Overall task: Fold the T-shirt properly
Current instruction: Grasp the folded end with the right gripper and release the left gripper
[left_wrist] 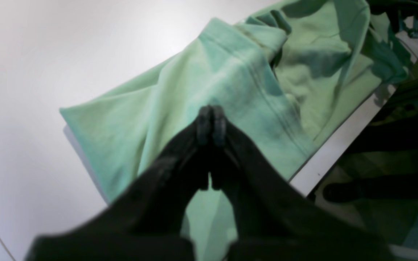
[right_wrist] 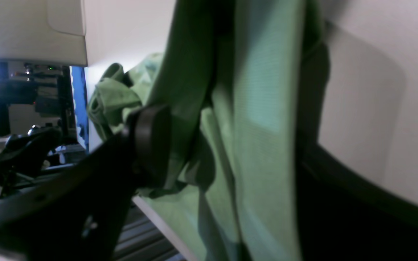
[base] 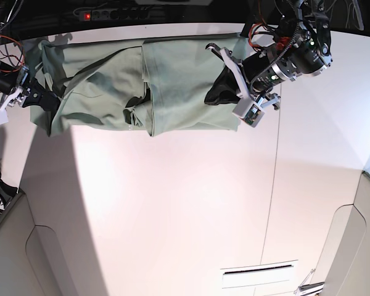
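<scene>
No brand, label or legible writing shows on the cloth or on either arm.

The T-shirt [base: 172,80] is a plain pale sage-green garment, lying crumpled and partly folded along the far edge of the white tabletop [base: 172,203], stretched lengthwise between the two arms. One section is doubled over near the middle, giving a straight vertical fold line, and loose creases gather toward the far-left corner. In the left wrist view a stitched hem runs across the fabric, and the cloth reaches the table's edge.

The left gripper [base: 225,83] sits over the shirt's end nearest the far-right area of the tabletop, its arm angled in from the far side. In the left wrist view its fingers [left_wrist: 204,125] are pressed together above the cloth; whether fabric is pinched between them cannot be told.

The right gripper [base: 40,97] is at the shirt's opposite end, by the tabletop's left edge. Its jaws stand spread wide, with a hanging fold of the shirt between them; one dark pad [right_wrist: 151,145] lies against the cloth.
</scene>
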`<state>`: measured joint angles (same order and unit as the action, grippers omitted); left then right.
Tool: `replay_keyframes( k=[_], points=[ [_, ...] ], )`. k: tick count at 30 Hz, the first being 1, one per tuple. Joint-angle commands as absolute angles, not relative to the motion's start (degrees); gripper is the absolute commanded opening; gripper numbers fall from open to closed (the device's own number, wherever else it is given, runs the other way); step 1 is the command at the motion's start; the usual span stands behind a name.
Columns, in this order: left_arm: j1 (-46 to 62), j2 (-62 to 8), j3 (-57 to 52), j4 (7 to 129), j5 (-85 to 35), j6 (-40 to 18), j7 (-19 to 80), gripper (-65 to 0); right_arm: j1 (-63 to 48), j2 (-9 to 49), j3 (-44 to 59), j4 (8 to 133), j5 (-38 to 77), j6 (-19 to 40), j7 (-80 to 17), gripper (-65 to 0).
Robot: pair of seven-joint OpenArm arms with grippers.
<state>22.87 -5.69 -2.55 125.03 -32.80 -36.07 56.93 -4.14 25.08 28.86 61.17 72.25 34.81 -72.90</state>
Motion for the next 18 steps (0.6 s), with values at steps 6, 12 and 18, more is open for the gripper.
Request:
replay_keyframes(
  k=[6, 12, 18],
  points=[
    [22.7, -5.7, -2.5, 126.1, -33.6, -36.7, 55.5, -65.0, -4.5, 25.6, 28.6, 61.3, 72.7, 34.3, -77.4, -40.6],
    [22.7, -5.7, -3.5, 126.1, -33.6, -36.7, 55.5, -65.0, -4.4, 25.6, 28.6, 61.3, 72.7, 34.3, -77.4, -65.0],
    [22.7, -5.7, -9.3, 126.1, -33.6, -35.7, 55.8, -65.0, -4.3, 25.7, 28.6, 61.3, 72.7, 34.3, -77.4, -65.0]
  ],
)
